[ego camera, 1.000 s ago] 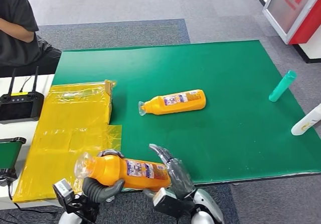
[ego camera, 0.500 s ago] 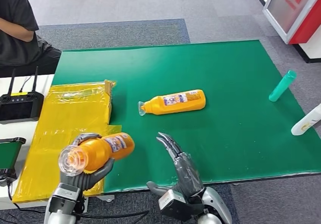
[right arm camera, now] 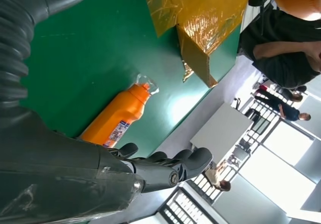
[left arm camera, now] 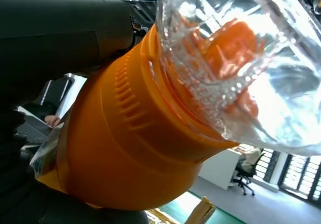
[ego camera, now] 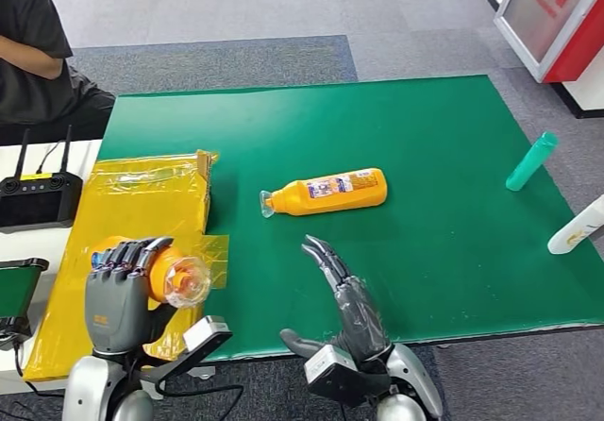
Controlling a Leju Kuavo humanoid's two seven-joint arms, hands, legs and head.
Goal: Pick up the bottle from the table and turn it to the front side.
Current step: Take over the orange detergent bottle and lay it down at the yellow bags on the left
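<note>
My left hand (ego camera: 117, 294) grips an orange bottle (ego camera: 171, 275) at the table's near left, above the yellow sheet. Its clear cap (ego camera: 187, 281) points toward me and to the right, and the fingers hide most of the body. The left wrist view shows that bottle's orange neck (left arm camera: 128, 133) and clear cap (left arm camera: 250, 58) close up. My right hand (ego camera: 349, 298) hovers over the near edge of the green mat (ego camera: 427, 242), fingers apart and straight, holding nothing. A second orange bottle (ego camera: 329, 192) lies on its side mid-mat, label up, and also appears in the right wrist view as the lying bottle (right arm camera: 117, 118).
A yellow-wrapped box (ego camera: 153, 194) and yellow sheet (ego camera: 78, 298) cover the left of the table. A teal bottle (ego camera: 531, 160) and a white bottle (ego camera: 577, 226) stand at the mat's right edge. A person in black (ego camera: 36, 53) sits at the far left by a black controller (ego camera: 39, 194).
My left hand has swung the orange bottle from lying across in front of me to pointing cap-first toward the camera, moving left. My right hand rose and shifted slightly forward over the mat.
</note>
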